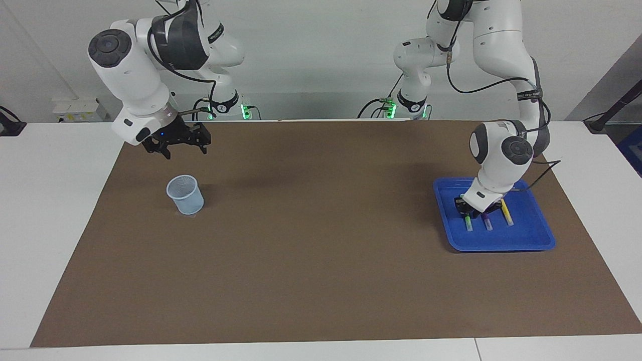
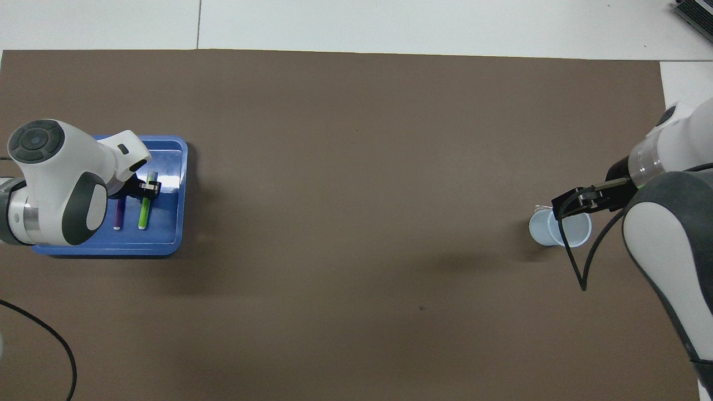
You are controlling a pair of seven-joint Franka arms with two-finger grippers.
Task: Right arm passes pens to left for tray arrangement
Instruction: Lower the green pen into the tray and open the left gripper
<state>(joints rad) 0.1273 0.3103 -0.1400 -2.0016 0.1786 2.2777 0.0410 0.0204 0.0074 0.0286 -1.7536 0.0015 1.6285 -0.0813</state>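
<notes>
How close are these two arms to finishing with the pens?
Nearly done. The purple pen and yellow pen lie in the blue tray. The left gripper is low over the green pen, setting it beside them. The right gripper waits above the cup. Left: letting go and pulling away.
</notes>
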